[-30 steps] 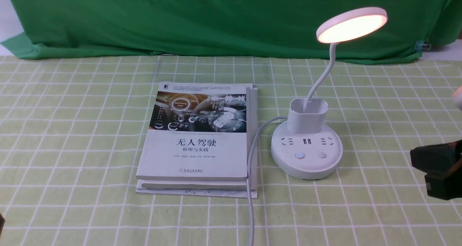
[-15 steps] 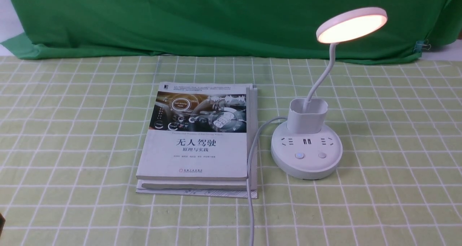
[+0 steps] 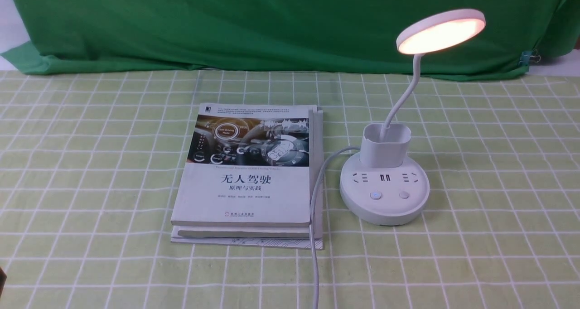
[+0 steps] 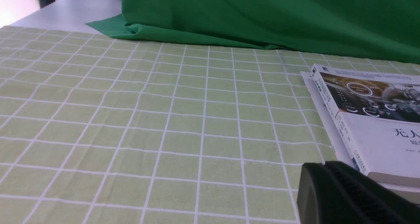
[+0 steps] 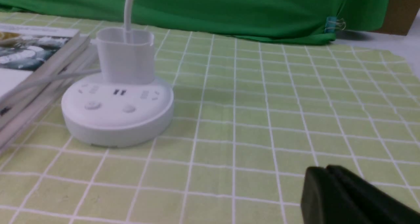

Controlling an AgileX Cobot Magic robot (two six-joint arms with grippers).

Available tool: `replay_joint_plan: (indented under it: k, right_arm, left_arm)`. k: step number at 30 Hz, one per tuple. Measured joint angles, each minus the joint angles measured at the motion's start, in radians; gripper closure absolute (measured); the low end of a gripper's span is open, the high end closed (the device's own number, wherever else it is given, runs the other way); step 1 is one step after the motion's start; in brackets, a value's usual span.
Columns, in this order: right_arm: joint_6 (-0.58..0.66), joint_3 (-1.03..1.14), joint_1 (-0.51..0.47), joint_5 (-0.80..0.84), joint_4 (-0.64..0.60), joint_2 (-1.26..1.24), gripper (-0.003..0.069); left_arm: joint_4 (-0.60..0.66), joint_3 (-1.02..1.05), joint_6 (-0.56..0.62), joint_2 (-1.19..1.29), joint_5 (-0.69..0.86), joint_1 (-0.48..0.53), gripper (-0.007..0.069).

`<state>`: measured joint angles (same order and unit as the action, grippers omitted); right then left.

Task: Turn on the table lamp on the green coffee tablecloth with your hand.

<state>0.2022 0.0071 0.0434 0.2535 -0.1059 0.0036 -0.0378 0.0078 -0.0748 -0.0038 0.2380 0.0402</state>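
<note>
The white table lamp (image 3: 384, 195) stands right of centre on the green checked tablecloth (image 3: 90, 164). Its round disc head (image 3: 440, 31) glows warm. Its base carries sockets and two buttons (image 3: 375, 195). Its white cord (image 3: 314, 218) runs toward the front edge. The right wrist view shows the lamp base (image 5: 116, 109) to the left, well away from my right gripper (image 5: 325, 169), which is shut and empty. My left gripper (image 4: 323, 165) is shut and empty well away from the book. Neither gripper shows in the front view.
A stack of books (image 3: 249, 177) lies left of the lamp, with the cord along its right edge; it also shows in the left wrist view (image 4: 370, 119). A dark green backdrop cloth (image 3: 272, 23) hangs at the back, with a clip (image 3: 529, 57) at its right.
My right arm stood at the right edge of the front view one second ago and has drawn back out of that view. The lamp stays lit throughout.
</note>
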Motion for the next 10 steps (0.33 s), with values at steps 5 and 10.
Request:
replay_joint_plan:
  k: [5,10]
  right_arm:
    - [0.0,0.0,-0.01,0.0,0.007,-0.002,0.0629]
    - [0.0,0.0,-0.01,0.0,0.008,-0.002,0.0629]
  left_arm:
    - [0.0,0.0,0.0,0.0,0.001,0.0,0.0622]
    - [0.0,0.0,0.0,0.0,0.001,0.0,0.0622]
